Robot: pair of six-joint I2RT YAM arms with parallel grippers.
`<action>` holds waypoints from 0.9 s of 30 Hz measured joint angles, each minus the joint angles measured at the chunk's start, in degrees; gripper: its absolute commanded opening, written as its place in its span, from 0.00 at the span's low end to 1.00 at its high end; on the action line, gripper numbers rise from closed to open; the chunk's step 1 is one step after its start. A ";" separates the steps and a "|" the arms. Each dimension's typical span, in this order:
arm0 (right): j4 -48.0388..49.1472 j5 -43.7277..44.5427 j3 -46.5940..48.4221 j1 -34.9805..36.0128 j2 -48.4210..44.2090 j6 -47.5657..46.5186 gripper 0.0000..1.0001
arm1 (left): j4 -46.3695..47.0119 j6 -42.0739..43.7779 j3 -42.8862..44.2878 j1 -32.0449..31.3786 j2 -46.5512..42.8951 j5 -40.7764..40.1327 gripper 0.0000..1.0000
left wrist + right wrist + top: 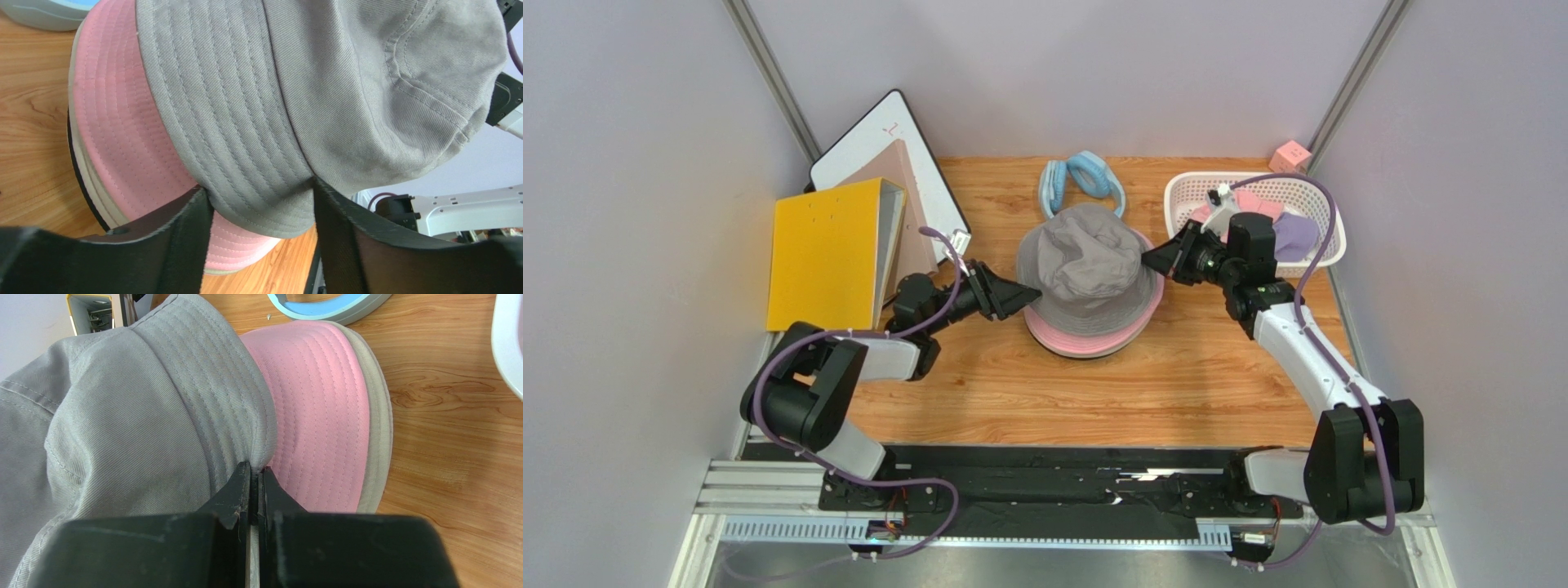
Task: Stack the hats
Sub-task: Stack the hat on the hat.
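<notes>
1. Grey twill is the top layer. The grey hat [1087, 263] sits crown-up on the pink hat [1081, 337] at the centre of the tabletop [1014, 404].
2. Under the pink one, the wrist views show a beige hat [379, 416] and the thin edge of a black hat [75, 165]. We therefore count four in the pile.
3. We see the left end effector [1028, 294] at 9 o'clock of the pile. Its fingers stand apart with the grey brim lying between them, and they are not clamped on it.
4. We see the right end effector [1151, 260] at 3 o'clock of the pile. Its fingers are pressed together with the tips against the grey brim edge. We cannot tell whether a fold of cloth is pinched between them.
5. We judge the step in hand to be seating the grey hat. Its crown is crumpled and it sits a little toward 12 o'clock, so more of the pink brim shows at 6 o'clock.
6. The next move calls for the left fingers to close on the grey brim and pull the hat into place. The soft cloth could catch on a finger and slide off centre.
7. We then expect a reach to the white basket [1259, 184] at 2 o'clock of the tabletop. Lavender fabric [1296, 233] lies in it and may be another hat.
</notes>
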 measured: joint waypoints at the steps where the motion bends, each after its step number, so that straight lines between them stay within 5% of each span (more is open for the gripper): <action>1: -0.13 0.02 0.00 0.00 0.00 0.00 0.00 | -0.02 0.00 0.00 -0.07 -0.26 -0.02 0.51; 5: -0.37 0.17 0.00 0.00 0.00 0.00 0.00 | -0.11 -0.15 0.02 -0.07 -0.42 -0.48 0.23; 11: -1.55 0.90 0.00 0.24 -1.07 -0.33 0.00 | -0.20 -0.37 -0.24 -0.11 -0.66 -2.19 0.01; 27: -7.39 3.17 0.00 0.74 -6.19 -1.36 0.00 | -14.58 3.37 0.79 -0.76 -5.09 -9.97 0.00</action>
